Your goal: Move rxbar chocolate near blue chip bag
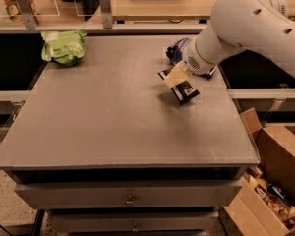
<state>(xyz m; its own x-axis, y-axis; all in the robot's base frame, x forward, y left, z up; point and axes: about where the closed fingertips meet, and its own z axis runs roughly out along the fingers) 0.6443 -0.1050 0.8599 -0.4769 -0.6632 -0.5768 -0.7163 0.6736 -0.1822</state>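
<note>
One bar, pinched tight: my gripper is clamped on the rxbar chocolate, which hangs just above the grey table towards its right side, its long axis slanting from far-left to near-right. Just beyond it, towards the far edge and partly behind my arm, sits the blue chip bag, near but not touching. I judge the job now needs only a short carry away from me and a set-down.
</note>
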